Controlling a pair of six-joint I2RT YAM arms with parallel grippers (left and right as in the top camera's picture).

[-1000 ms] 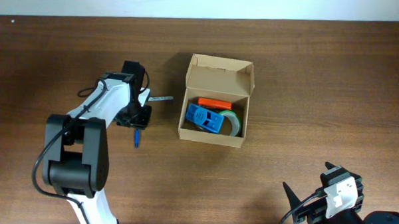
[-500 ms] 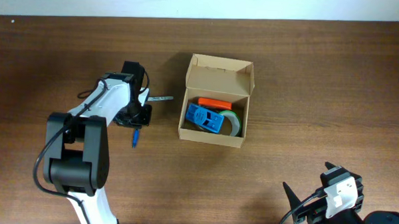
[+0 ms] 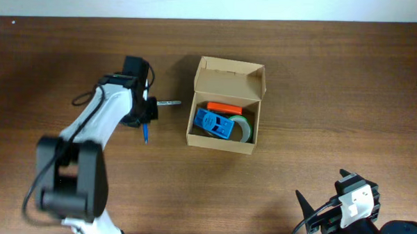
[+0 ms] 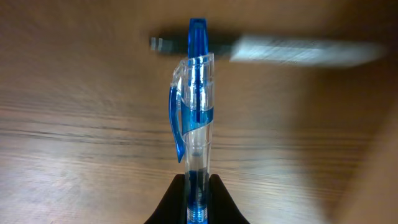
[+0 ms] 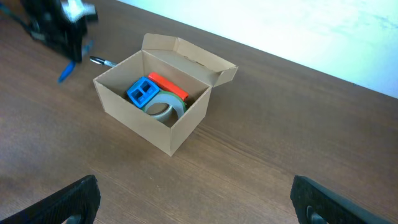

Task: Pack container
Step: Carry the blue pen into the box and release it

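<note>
Small tan cardboard box [image 3: 229,77], flap up, centre of the counter [image 3: 320,100], prob light and easy to dent, so best grabbed by the side walls; left fingers [image 4: 171,208] clamped on a clear blue plastic pen [image 4: 196,124], right fingers [image 5: 68,202] spread wide, empty.

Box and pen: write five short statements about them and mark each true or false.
1. The box has its lid open. True.
2. The left fingers hold a blue pen. True.
3. The box is empty. False: it holds a blue item, an orange item and a tape roll.
4. The right fingers grip the box. False: they are open, empty and well away from it.
5. A thin dark item lies on the table beside the box. True.
</note>
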